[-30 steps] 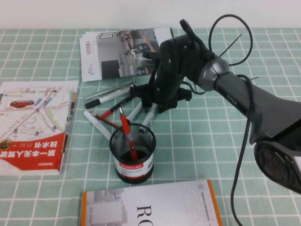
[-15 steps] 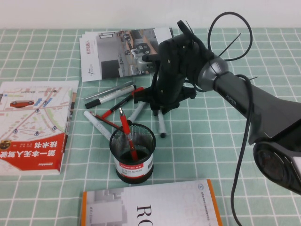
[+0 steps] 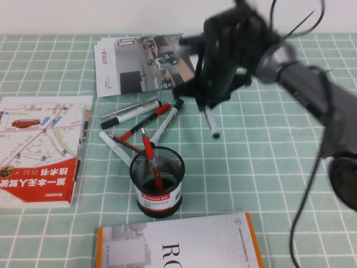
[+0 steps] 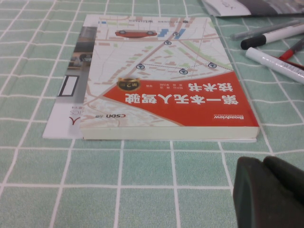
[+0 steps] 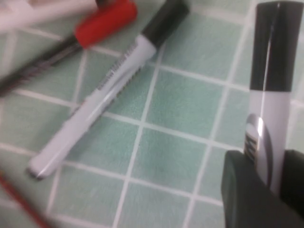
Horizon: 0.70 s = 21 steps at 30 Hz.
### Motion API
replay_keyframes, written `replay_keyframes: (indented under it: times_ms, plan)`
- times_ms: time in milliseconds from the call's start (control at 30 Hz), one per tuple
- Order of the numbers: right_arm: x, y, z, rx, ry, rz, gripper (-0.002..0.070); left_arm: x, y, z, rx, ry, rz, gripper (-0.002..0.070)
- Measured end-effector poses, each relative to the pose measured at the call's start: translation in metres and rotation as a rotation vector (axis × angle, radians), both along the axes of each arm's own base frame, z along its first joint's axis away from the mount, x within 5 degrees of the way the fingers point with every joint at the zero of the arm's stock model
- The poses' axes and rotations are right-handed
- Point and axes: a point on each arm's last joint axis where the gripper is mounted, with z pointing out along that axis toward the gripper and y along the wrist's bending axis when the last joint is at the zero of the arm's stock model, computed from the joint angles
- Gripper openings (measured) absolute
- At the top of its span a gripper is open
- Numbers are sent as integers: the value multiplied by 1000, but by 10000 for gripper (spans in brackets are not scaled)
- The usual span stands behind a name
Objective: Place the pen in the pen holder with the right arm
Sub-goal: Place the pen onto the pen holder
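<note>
My right gripper is shut on the pen, a white marker with a black cap. The pen hangs cap-up above the green checked cloth, up and to the right of the pen holder. The holder is a black mesh cup with a red slim pen standing in it. In the right wrist view the pen sticks out from between the fingers of my right gripper. My left gripper is shut and empty, low over the cloth beside a red-covered book.
Several other pens lie on the cloth behind the holder, among them a second white marker. The red-covered book lies at the left, a brochure at the back, an orange-edged book at the front.
My right gripper has risen from the pile of pens with the marker in it and moved right and away from the holder. The other pens stay on the cloth.
</note>
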Motion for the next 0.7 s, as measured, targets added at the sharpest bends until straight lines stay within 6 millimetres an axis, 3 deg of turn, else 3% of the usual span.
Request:
replay_keyframes:
  times_ms: [100,333,500,700]
  plan:
    - [-11,-8,29,7,-40,5,114,0,0,0,0,0,0,-4]
    - [-51,-35,59,-10,-65,15,113,0,0,0,0,0,0,-4]
    - [-99,-59,68,124,-213,50,113,0,0,0,0,0,0,-4]
    - [-162,-90,76,355,-541,97,113,0,0,0,0,0,0,-4]
